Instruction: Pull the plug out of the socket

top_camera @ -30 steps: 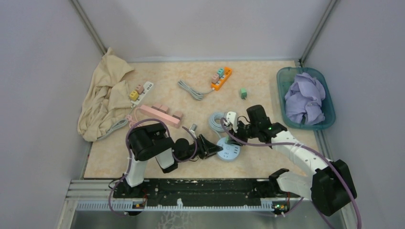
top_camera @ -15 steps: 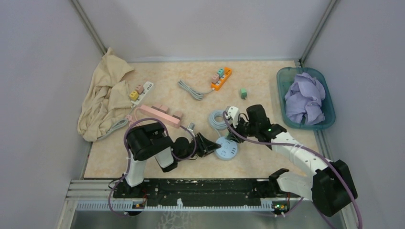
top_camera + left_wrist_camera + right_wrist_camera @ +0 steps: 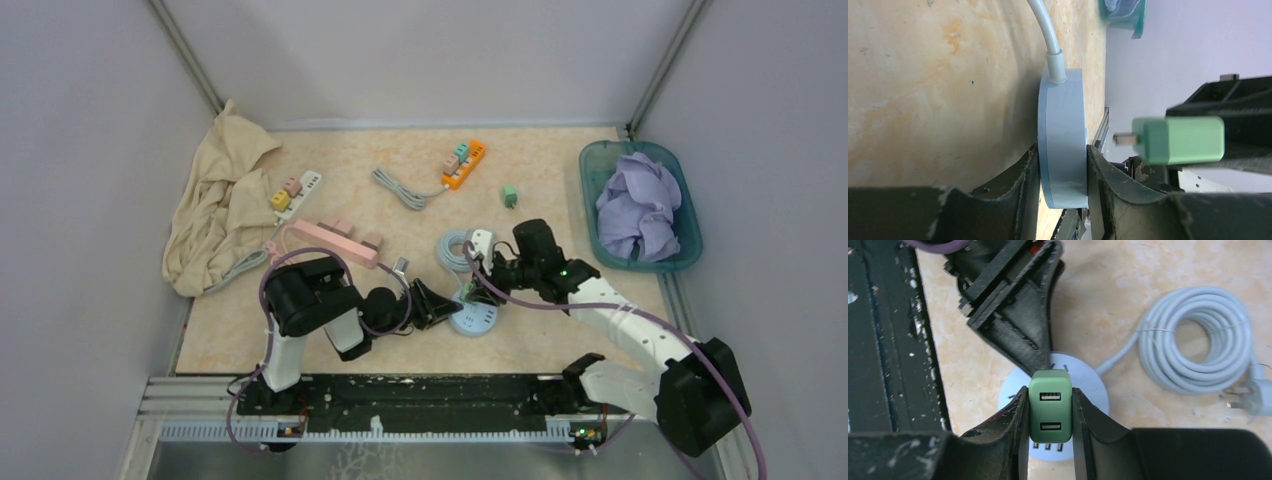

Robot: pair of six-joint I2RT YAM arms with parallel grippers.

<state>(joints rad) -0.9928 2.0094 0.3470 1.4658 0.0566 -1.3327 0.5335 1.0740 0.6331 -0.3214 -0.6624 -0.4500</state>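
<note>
The round pale-blue socket (image 3: pixel 1063 145) lies flat on the table, and my left gripper (image 3: pixel 1062 165) is shut on its rim from the side. Its white cable (image 3: pixel 1045 30) leads away. My right gripper (image 3: pixel 1050 407) is shut on the green plug (image 3: pixel 1050 405), a small cube with two USB ports. The plug (image 3: pixel 1180 140) hangs above the socket face, its prongs out and clear of it. In the top view the socket (image 3: pixel 475 320) sits near the front middle, with the plug (image 3: pixel 466 291) just over its far edge.
The socket's coiled cable (image 3: pixel 455 250) lies just behind it. Farther back are a pink strip (image 3: pixel 335 242), a white strip (image 3: pixel 297 192), an orange strip (image 3: pixel 464 164) and a loose green plug (image 3: pixel 510 195). Beige cloth (image 3: pixel 220 205) lies left; a teal basket (image 3: pixel 600 160) stands right.
The socket and my left gripper have slid slightly left. My right gripper has shifted left with the green plug.
</note>
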